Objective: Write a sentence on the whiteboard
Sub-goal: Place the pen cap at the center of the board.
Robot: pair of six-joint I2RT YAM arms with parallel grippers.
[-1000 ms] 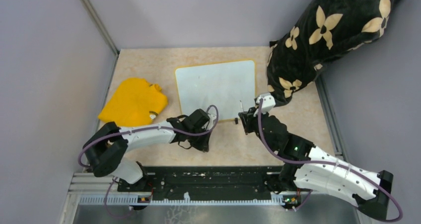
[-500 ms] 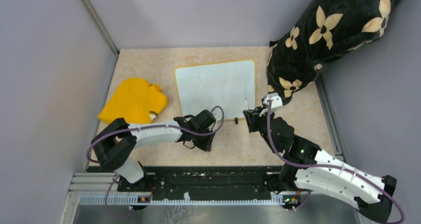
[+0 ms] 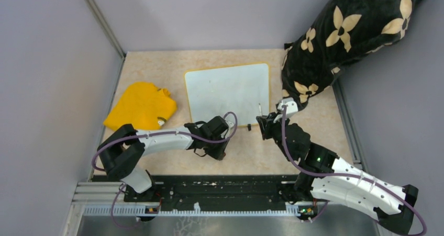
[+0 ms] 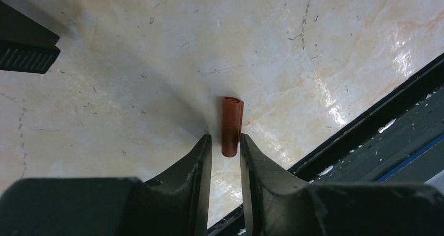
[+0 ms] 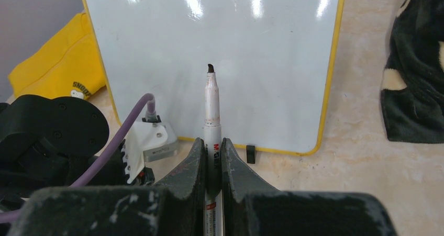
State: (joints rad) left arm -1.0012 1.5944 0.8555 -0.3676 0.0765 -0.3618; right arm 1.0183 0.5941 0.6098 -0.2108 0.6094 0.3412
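The whiteboard (image 3: 228,92) lies flat on the beige table, white with a thin yellow rim. Its face (image 5: 220,47) is blank and no sentence shows on it. My right gripper (image 5: 212,144) is shut on a white marker (image 5: 211,110). The marker's bare dark tip points at the board's near part, above the near edge. From above, that gripper (image 3: 264,125) sits just off the board's near right corner. My left gripper (image 4: 226,139) is open, low over the table near the board's near edge (image 3: 220,148). A red-brown marker cap (image 4: 232,126) lies between its fingertips, with a gap at the left finger.
A yellow cloth (image 3: 140,106) lies left of the board. A black cushion with cream flowers (image 3: 345,37) leans at the back right, close to the right arm. The black base rail (image 3: 220,186) runs along the near edge, close to the left gripper (image 4: 377,131). Grey walls stand on three sides.
The left jaws have spread apart, off the marker cap. The right gripper moved a little right and toward the board with the marker, then held still.
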